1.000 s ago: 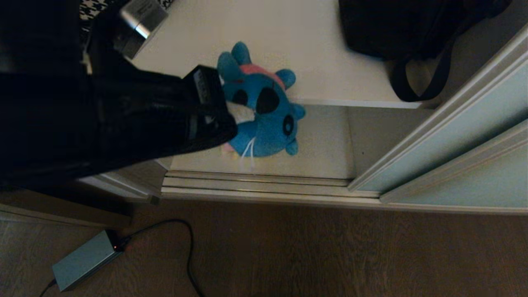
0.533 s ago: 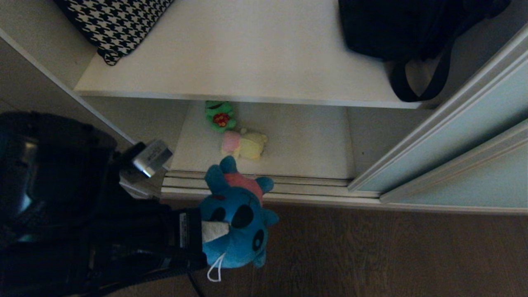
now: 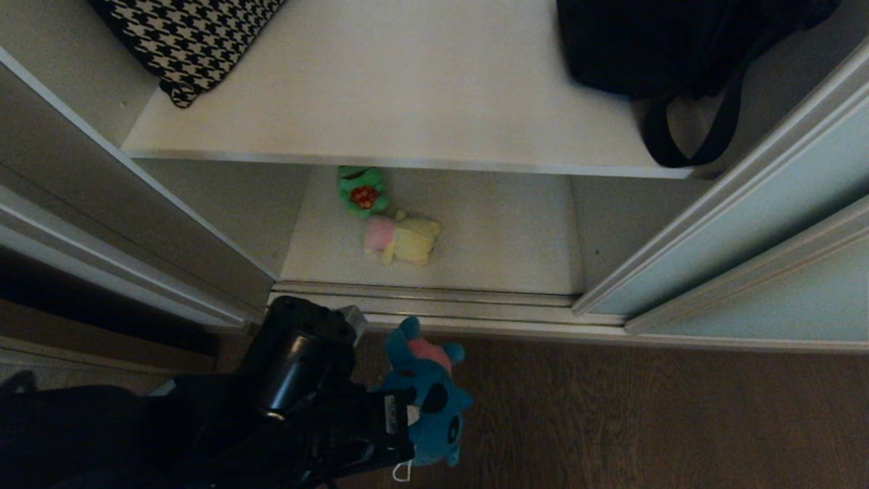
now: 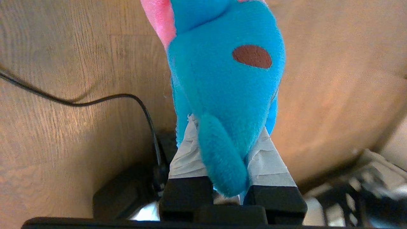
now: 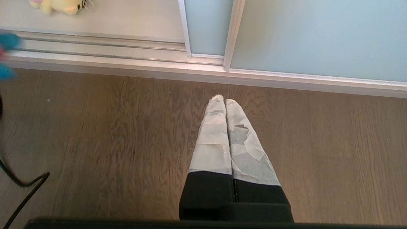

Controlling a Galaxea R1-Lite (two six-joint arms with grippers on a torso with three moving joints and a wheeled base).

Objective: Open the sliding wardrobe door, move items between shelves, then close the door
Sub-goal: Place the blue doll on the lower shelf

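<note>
Squeezing the blue plush toy (image 4: 222, 79) between its two taped fingers (image 4: 187, 159), your left claw (image 3: 407, 424) had the toy pinched low on its body, out over the wood floor (image 3: 645, 421) just in front of the door track (image 3: 434, 309). That toy looked soft and light, so it squashed in the grip and would not break. It could slip if you only caught a thin leg or the white loop, so the fat middle was the best place to hold. Your right claw (image 5: 224, 101) was clenched on nothing, parked above the floor. Inside, the yellow plush toy (image 3: 402, 239) lay on the lower shelf (image 3: 516, 251) just beside a green toy (image 3: 362, 191). The upper shelf (image 3: 407, 88) held a checked cushion (image 3: 190, 41) and a black bag (image 3: 665, 47), with bare room between them. The sliding wardrobe door (image 3: 760, 231) stood pushed open.
</note>
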